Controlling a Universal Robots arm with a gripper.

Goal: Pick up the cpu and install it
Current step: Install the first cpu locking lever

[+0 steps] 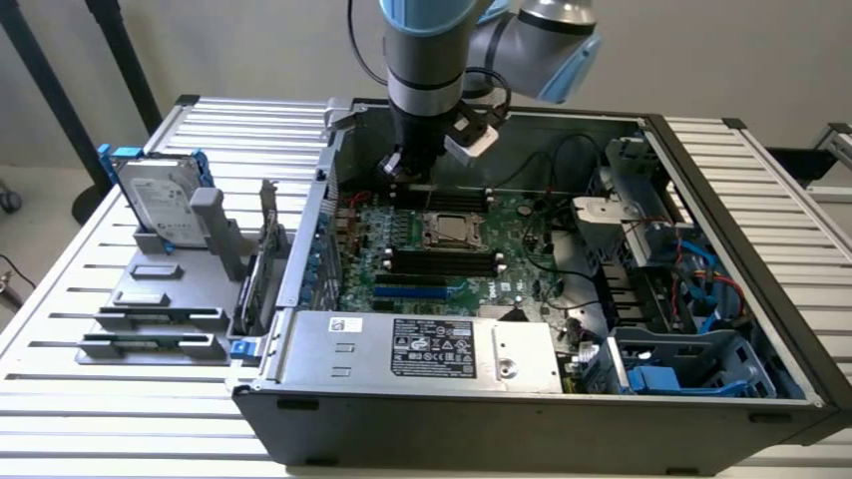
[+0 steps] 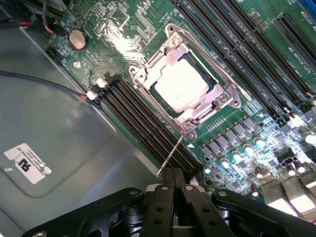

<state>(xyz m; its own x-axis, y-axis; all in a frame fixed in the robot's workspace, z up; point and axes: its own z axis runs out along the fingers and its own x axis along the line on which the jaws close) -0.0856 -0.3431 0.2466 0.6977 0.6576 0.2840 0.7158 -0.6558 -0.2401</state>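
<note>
- The cpu [image 2: 178, 88] lies seated in the socket [image 2: 218, 101], with the metal frame down over its edges; placement looks done.
- The gripper [image 2: 174, 173] is clenched and empty, just beside the socket's thin lever [image 2: 173, 154].
- The lever appears unlatched, so locking is judged outstanding.

The arm [image 1: 426, 60] is showing a silver-grey tube, pale blue joint caps [image 1: 576, 68], black cable [image 1: 354, 38] trailing alongside. The gripper [image 2: 174, 172] is showing black links, silver screws [image 2: 164, 188].
</note>
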